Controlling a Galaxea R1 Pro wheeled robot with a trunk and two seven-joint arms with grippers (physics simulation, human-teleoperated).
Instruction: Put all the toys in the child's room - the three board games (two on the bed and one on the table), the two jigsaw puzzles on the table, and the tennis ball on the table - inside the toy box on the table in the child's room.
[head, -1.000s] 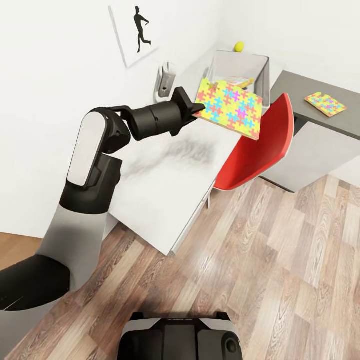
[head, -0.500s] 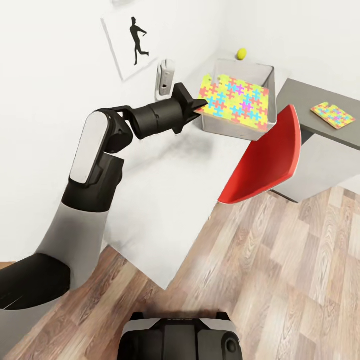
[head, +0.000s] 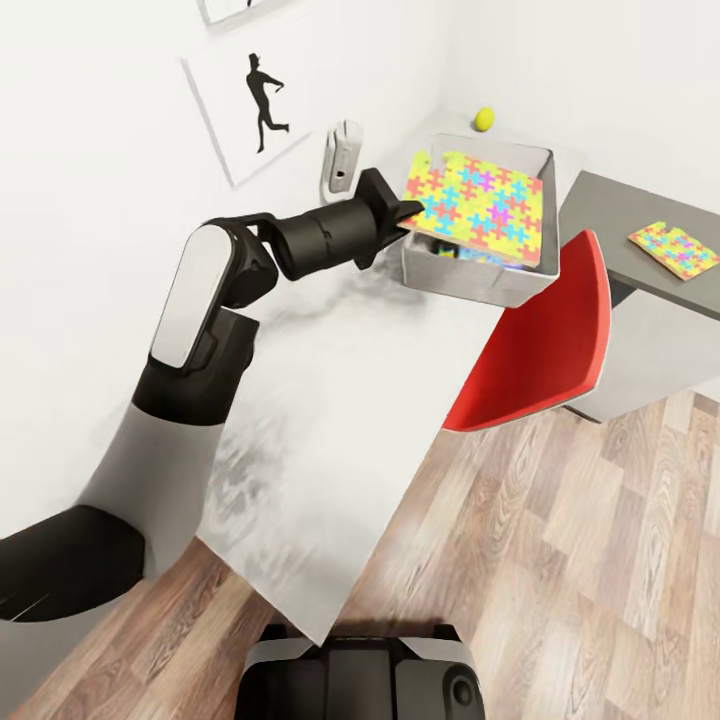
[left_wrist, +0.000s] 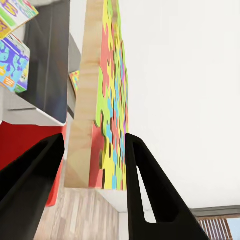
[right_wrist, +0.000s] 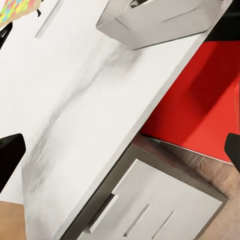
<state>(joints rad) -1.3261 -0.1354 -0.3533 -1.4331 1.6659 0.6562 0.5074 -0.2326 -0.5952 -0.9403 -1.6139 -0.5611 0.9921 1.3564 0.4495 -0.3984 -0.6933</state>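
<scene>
Gripping flat jigsaw puzzle (head: 478, 196) (wood-backed), left claw (head: 408, 213), grey toy box (head: 470, 272)

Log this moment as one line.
left gripper: shut on jigsaw puzzle | puzzle over toy box | second puzzle on grey desk | tennis ball behind box

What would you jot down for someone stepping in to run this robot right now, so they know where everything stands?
Left gripper: shut on the jigsaw puzzle, held nearly flat over the open toy box on the white table.
Right gripper: fingertips spread wide in its wrist view, holding nothing.
Done: at least one colourful box already lies in the toy box.
Left: lower and release this puzzle into the box; fetch the second jigsaw puzzle from the grey table at right; grab the tennis ball behind the box. Further board games are out of sight here.
</scene>
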